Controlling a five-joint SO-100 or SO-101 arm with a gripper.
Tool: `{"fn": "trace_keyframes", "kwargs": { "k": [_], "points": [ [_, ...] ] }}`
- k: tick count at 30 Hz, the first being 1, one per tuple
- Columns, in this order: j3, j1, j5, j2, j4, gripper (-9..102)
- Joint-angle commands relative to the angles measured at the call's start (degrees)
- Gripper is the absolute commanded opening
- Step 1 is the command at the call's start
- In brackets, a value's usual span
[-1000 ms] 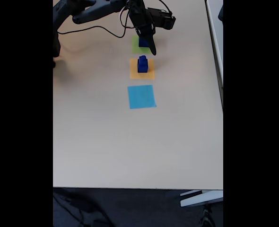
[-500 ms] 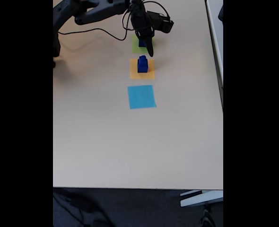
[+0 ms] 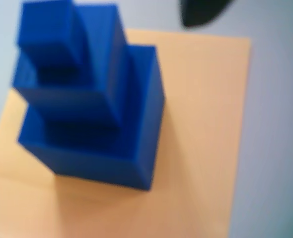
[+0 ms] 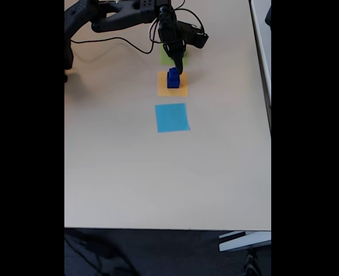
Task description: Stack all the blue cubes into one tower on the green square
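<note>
In the wrist view a stepped stack of dark blue cubes [image 3: 92, 114] stands on the orange square [image 3: 196, 148], largest at the bottom and smallest on top. The fixed view shows the same stack [image 4: 173, 79] on the orange square [image 4: 173, 89]. My gripper [image 4: 178, 68] hangs just behind and above the stack, over the near edge of the green square [image 4: 166, 56]. One dark fingertip [image 3: 203, 12] shows at the top of the wrist view, clear of the cubes. Nothing is held. The arm hides part of the green square.
A flat light-blue square [image 4: 172, 117] lies nearer the front, in line with the other two squares. The arm's base and cable [image 4: 100, 39] sit at the table's back left. The tan table [image 4: 158, 184] ends at a front edge.
The gripper has moved from over the green square toward the front, down to the stack on the orange square. A blue cube seen on the green square earlier is now hidden behind the gripper.
</note>
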Motion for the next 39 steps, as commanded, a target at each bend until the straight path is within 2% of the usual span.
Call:
{"fn": "trace_keyframes", "kwargs": {
  "k": [1, 28, 39],
  "points": [
    [-0.3, 0.3, -0.7, 1.1, -0.2, 28],
    [0.7, 2.6, -2.2, 1.5, -0.4, 21],
    [-1.6, 2.3, -2.7, 0.2, -0.4, 22]
  ]
}}
